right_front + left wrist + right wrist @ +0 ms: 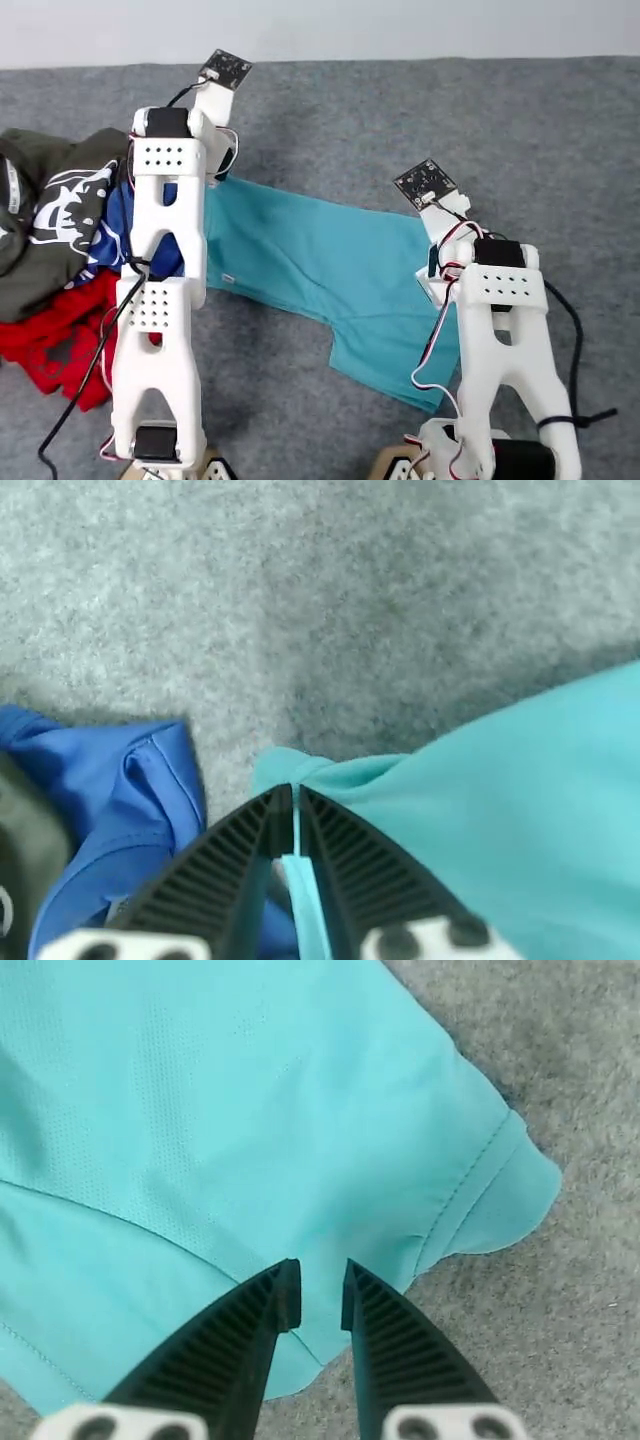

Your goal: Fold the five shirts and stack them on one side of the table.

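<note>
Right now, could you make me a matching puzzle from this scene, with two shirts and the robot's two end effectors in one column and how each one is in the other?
Things:
1. teal shirt
2. red shirt
3. left end effector
4. right end effector

States:
A. open, over the teal shirt
B. crumpled up
C. shut on the teal shirt's edge
D. spread out

Pairs: 1-D, 2-B, 3-C, 4-A
</note>
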